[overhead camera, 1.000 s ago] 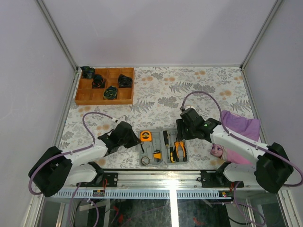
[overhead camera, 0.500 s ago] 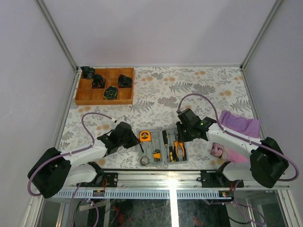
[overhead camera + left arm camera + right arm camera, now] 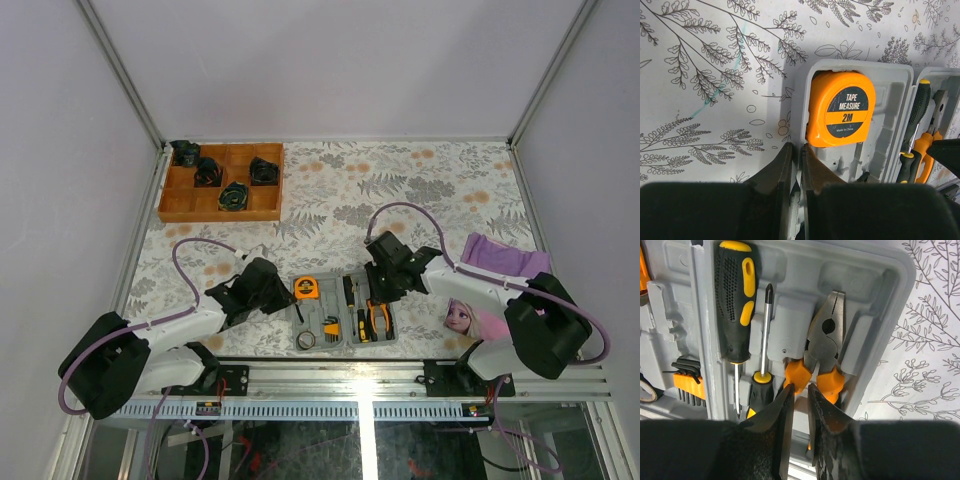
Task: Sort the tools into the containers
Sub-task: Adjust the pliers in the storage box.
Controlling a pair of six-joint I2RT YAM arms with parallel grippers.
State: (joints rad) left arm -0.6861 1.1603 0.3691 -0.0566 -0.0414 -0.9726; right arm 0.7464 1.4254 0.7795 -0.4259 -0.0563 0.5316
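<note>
The grey case [image 3: 345, 335] lies open at the near middle of the table. Its left half [image 3: 890, 85] holds the orange tape measure [image 3: 842, 107], which also shows in the top view [image 3: 307, 288]. Its right half [image 3: 880, 270] holds a thick screwdriver [image 3: 735, 305], a slim screwdriver [image 3: 762, 340] and the pliers [image 3: 825, 335]. Black keys in an orange holder [image 3: 687, 382] sit in the left half. My left gripper [image 3: 797, 152] is pinched on the case's left wall. My right gripper [image 3: 801, 390] is slightly open and empty, its tips just over the pliers' orange handles.
A wooden compartment tray [image 3: 222, 182] with dark round objects stands at the back left. A purple cloth [image 3: 500, 255] and a picture card [image 3: 465, 318] lie to the right of the case. The metal rail runs along the near edge.
My right gripper has moved left, over the pliers in the case's right half. The left gripper and the case have stayed put.
</note>
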